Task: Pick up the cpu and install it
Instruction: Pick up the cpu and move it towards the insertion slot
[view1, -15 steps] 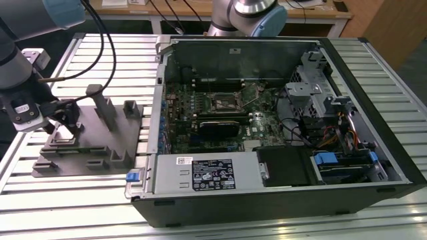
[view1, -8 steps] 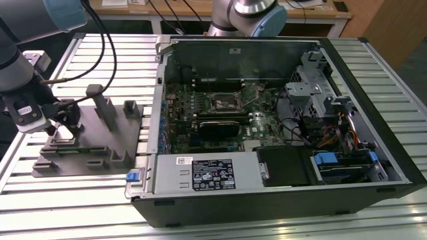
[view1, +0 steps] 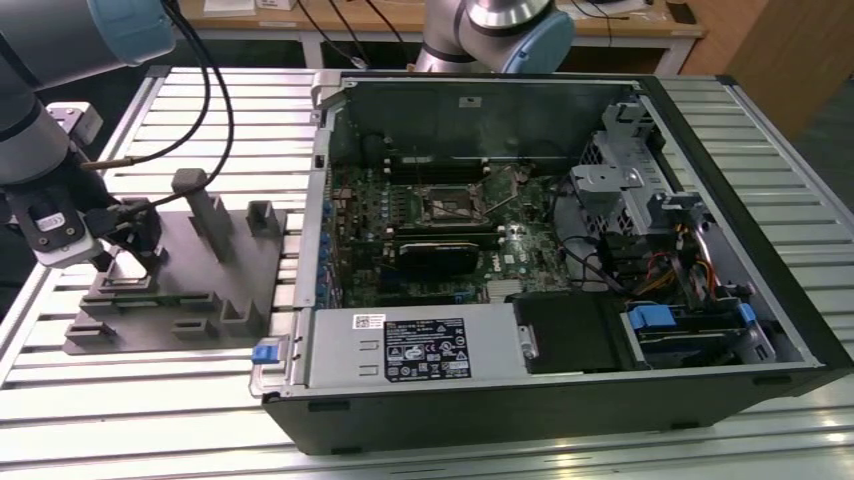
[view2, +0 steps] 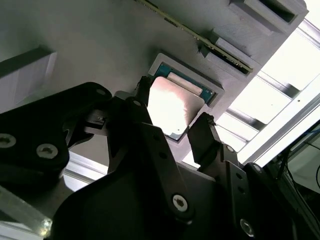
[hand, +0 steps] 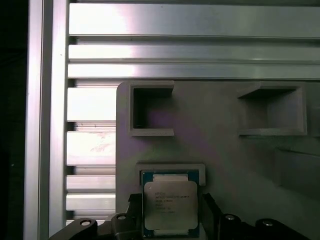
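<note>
Gripper (view2: 172, 106) spread, fingers (view2: 201, 134) straddling cpu (hand: 170, 205), which sits flat in shallow pocket of gray fixture (hand: 225, 150); edge contact unclear. Probably best: stay centred and level, close evenly on opposite edges, light force, no tilting chip against pocket walls.

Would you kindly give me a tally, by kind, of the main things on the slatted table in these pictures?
cpu: 1
gray fixture: 1
open computer case: 1
gripper: 1
Total: 4
</note>
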